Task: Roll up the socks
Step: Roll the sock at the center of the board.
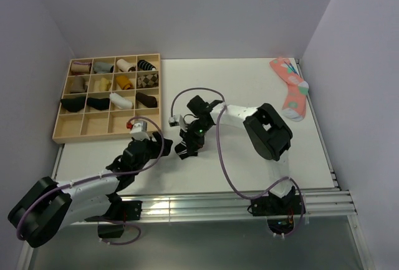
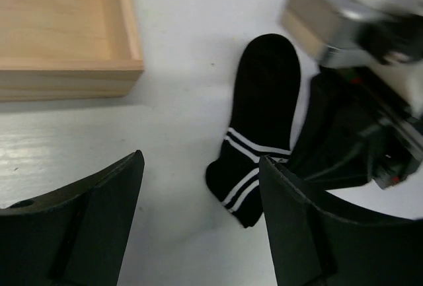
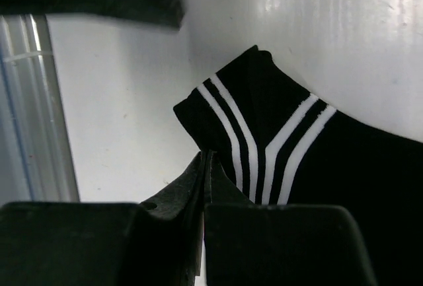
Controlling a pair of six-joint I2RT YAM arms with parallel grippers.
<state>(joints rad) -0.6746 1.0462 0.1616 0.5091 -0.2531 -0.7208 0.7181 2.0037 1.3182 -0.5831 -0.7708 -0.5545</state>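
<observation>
The socks [image 2: 263, 111] lie flat on the table [image 2: 192, 48] in mid-frame of the left wrist view. Their long axis runs nearly top to bottom, with the toe up and the striped cuff down. Your right gripper [image 3: 205, 165] has its fingers pressed together at the cuff edge, and you cannot tell whether they catch any fabric. Your left gripper [image 2: 201, 223] hangs spread and empty. If you start rolling on so shallow a pinch, the knit may slip free, or only one layer may curl.

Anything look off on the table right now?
One thing: a pink patterned sock lies flat and unrolled at the far right corner, far from the wooden tray and the black socks mid-table. Nothing looks spilled or damaged.
</observation>
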